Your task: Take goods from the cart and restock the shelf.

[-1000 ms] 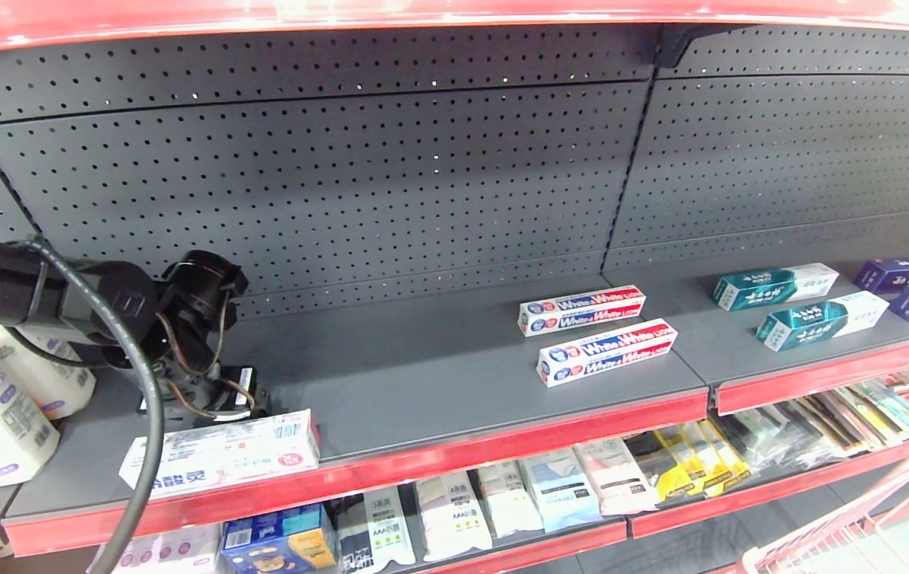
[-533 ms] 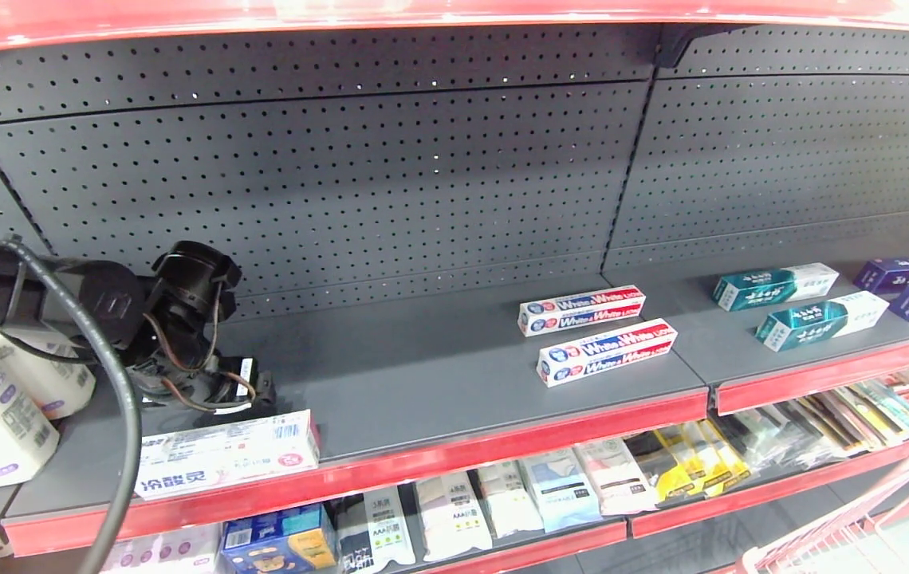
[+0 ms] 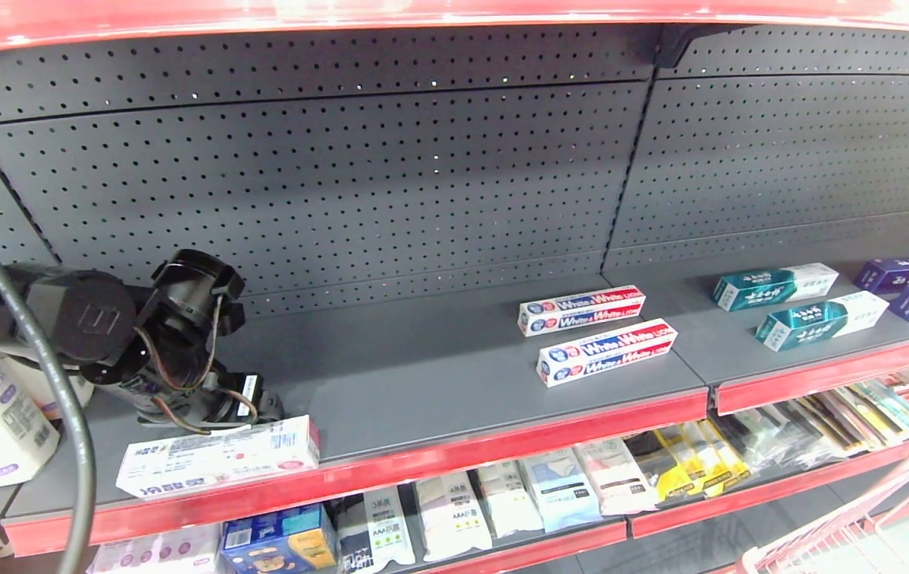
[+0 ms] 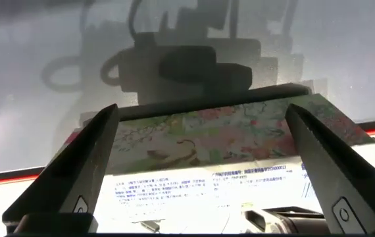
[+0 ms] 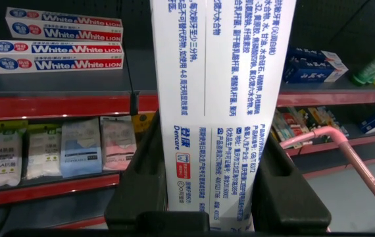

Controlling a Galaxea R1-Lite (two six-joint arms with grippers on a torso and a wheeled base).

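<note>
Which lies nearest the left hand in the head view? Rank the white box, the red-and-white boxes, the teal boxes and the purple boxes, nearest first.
1. White box, at the front edge of the shelf, right beside the left hand.
2. Red-and-white boxes, mid-shelf, to the hand's right.
3. Teal boxes, farther right.
4. Purple boxes, at the far right end.

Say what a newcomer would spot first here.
The black left gripper sits at a white box on the shelf's left front edge. The right gripper clamps a long blue-printed box upright, with the pink cart close by. Two red-and-white boxes lie side by side mid-shelf.
</note>
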